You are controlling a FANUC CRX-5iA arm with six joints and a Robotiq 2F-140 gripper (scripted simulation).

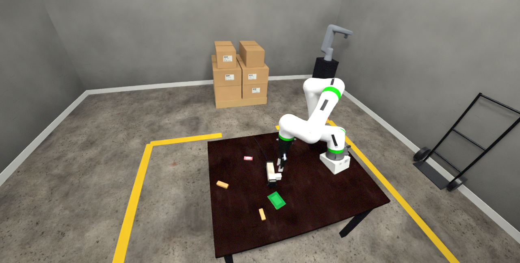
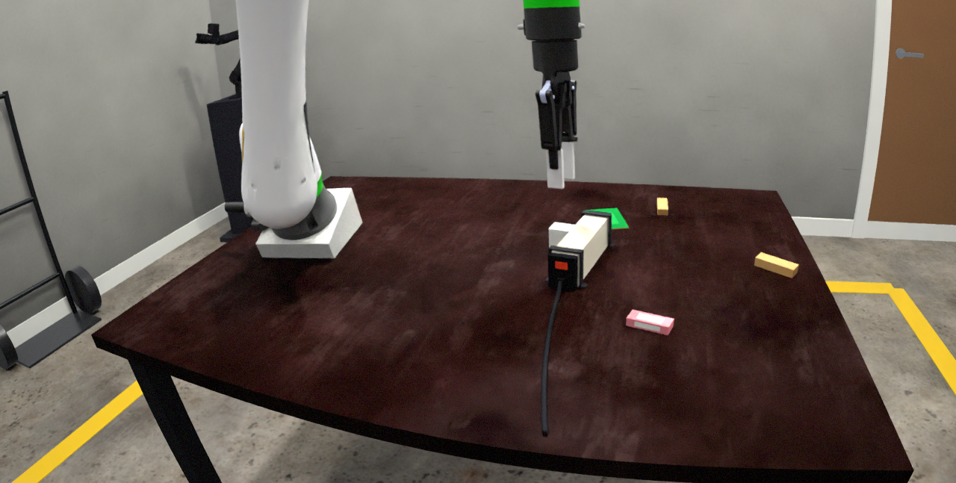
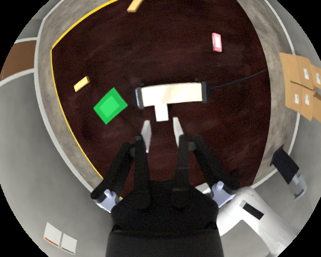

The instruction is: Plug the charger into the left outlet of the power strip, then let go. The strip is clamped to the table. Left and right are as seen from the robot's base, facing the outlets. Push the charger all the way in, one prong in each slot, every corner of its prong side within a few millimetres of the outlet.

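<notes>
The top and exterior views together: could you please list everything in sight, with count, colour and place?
Dark wooden table: one, dark brown, room centre.
Cream power strip: one, black ends, red switch, table middle.
Black cord: one, from the strip to the table edge.
White charger block: one, against the strip's side.
Flat green rectangle: one, behind the strip.
Pink block: one, near the cord.
Tan blocks: two, far side.
Cardboard boxes: stacked, brown, by the wall.
Black hand truck: one, by the wall.
White robot arm: one, on the table.
Hand: open, empty, above the strip.
</notes>
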